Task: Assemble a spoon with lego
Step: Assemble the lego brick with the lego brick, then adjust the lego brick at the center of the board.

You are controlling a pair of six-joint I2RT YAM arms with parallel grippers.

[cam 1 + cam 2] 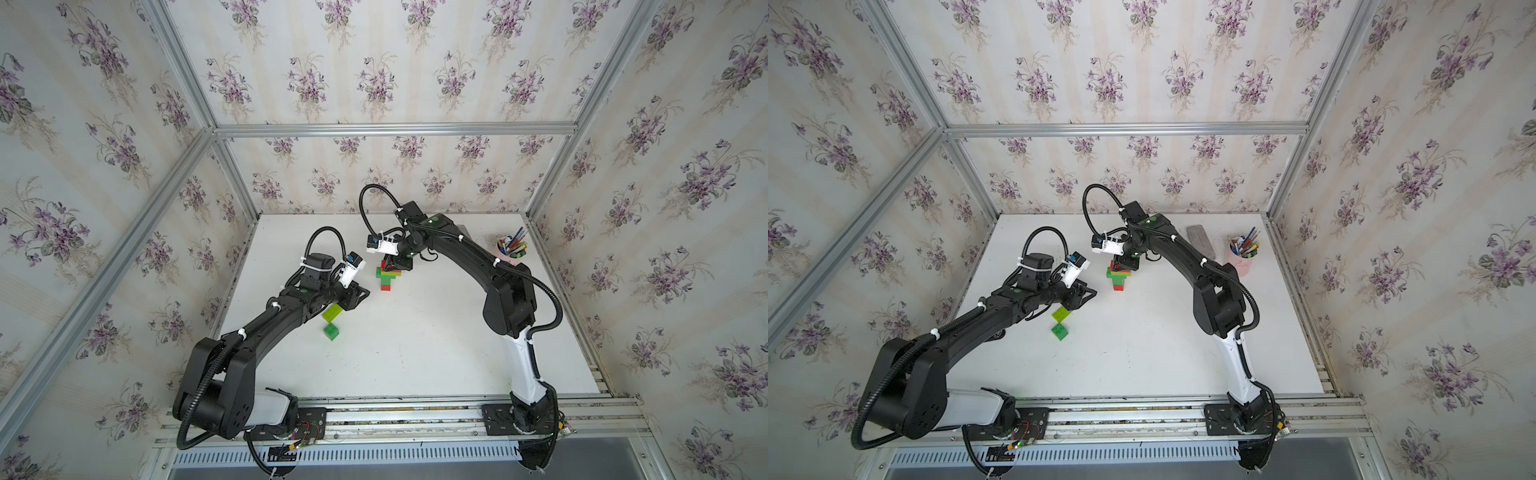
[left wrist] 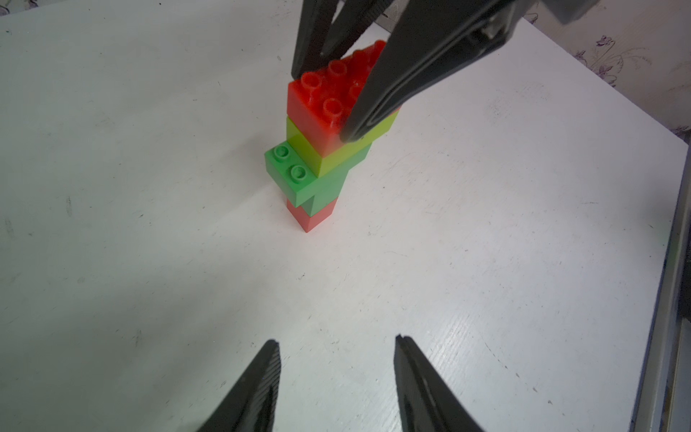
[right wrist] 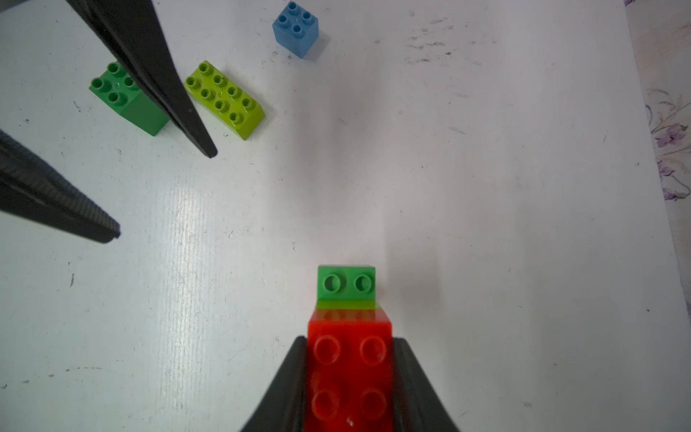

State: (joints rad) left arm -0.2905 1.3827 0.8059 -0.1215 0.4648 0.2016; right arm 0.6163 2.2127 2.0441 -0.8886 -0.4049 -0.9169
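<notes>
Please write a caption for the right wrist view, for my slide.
Right gripper shut on the top red brick; green 2x2 brick, lime 2x4 brick and blue 2x2 brick lie loose beyond it.

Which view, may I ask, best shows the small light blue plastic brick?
Right wrist view: the small light blue plastic brick sits unobstructed, studs up. Top views and left wrist view show none of it.

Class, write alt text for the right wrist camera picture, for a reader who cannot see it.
The right pincer is shut on a red brick atop a stack of lime and green bricks on a white table. Beyond lie a loose green brick, a lime brick and a blue brick, with the open left pincer near them.
</notes>
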